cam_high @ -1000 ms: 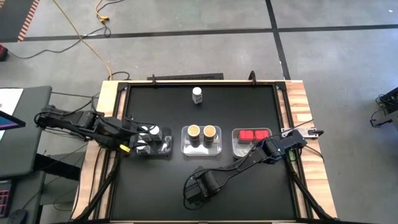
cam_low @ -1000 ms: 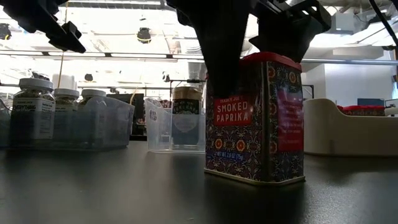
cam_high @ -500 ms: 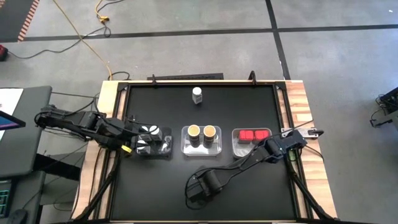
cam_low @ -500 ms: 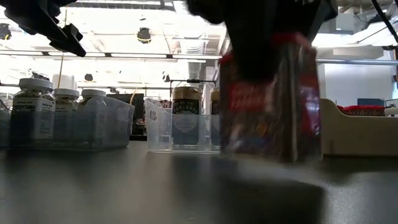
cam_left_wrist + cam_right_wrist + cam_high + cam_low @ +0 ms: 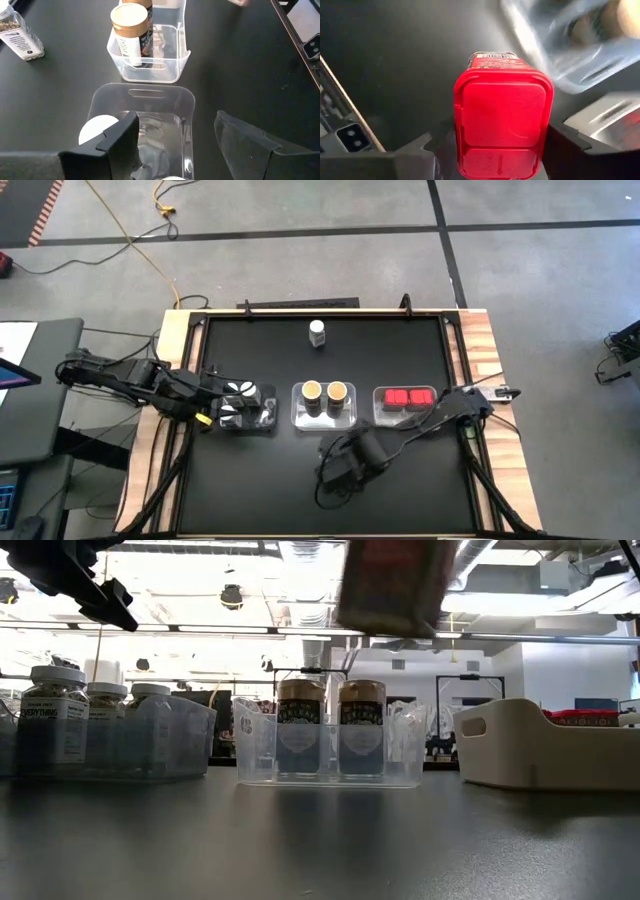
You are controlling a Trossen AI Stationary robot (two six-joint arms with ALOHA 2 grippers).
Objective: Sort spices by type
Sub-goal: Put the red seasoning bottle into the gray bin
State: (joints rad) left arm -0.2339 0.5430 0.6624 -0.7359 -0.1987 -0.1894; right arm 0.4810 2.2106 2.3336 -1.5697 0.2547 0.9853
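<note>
The red paprika tin (image 5: 502, 125) is up off the table now, clamped between my right gripper's (image 5: 345, 465) fingers, where a second ago it stood on the black top near the front edge. It hangs in the air in front of the middle tray (image 5: 325, 418) with the two tan-topped jars (image 5: 300, 727). Its two red mates lie in the right-hand tray (image 5: 385, 418), so that is my likely drop. My left gripper (image 5: 175, 145) hovers part-open over the left tray (image 5: 145, 100), holding nothing. One white-capped jar (image 5: 317, 332) stands alone by the far edge.
</note>
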